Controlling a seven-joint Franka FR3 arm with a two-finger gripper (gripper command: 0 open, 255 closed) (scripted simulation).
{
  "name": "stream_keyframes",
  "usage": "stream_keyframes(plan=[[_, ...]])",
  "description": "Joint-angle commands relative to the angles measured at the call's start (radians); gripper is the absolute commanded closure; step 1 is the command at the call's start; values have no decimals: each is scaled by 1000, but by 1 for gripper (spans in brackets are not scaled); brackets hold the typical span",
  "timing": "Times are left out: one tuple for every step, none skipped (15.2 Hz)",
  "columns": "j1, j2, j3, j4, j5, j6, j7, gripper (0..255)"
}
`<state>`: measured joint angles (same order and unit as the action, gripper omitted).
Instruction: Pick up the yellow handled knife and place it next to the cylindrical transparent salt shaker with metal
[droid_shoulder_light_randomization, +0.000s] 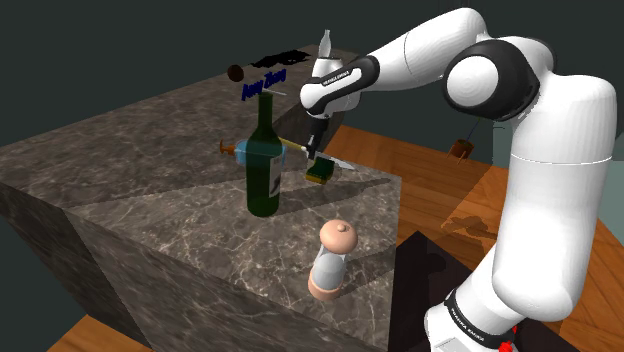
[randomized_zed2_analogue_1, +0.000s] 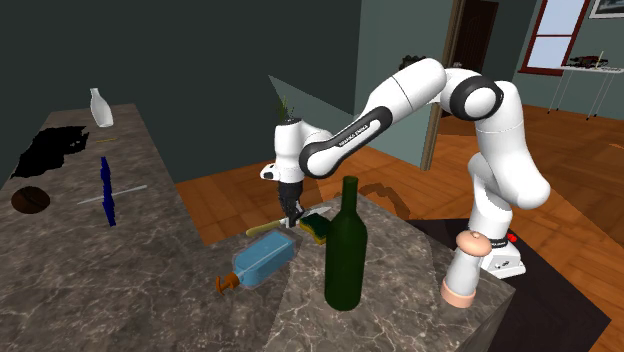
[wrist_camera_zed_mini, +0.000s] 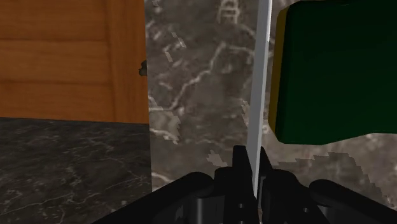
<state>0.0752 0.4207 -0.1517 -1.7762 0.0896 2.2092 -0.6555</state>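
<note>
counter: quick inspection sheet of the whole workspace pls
surface: dark marbled counter
job's things: yellow-handled knife, blade clasped; salt shaker upright at the counter's corner nearest the stand, apart from the knife
clutter: green wine bottle upright; blue bottle lying down; green-yellow sponge beside the knife; white vase and brown bowl farther off
grippers: gripper shut on the knife's blade
cables: nothing seen
surroundings: wood floor, dark walls, window

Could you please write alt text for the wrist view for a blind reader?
The black pincer is shut on the knife, its thin grey blade running forward over a dark marble counter. A green and yellow block sits beside the blade; wooden floor shows past the counter's edge.
</note>
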Motion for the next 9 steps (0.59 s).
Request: stream_keyframes(plan=[[0, 0, 0, 0, 0, 0, 0, 255], [0, 0, 0, 0, 0, 0, 0, 255], [0, 0, 0, 0, 0, 0, 0, 255], [0, 0, 0, 0, 0, 0, 0, 255], [0, -7, -1, 4, -1, -11, 1, 255], [1, -13, -1, 8, -3, -22, 2, 255], [1, -20, -2, 13, -4, -33, 3, 255], [2, -26, -3, 18, -6, -44, 4, 255], [2, -31, -3, 24, -7, -55, 5, 255]])
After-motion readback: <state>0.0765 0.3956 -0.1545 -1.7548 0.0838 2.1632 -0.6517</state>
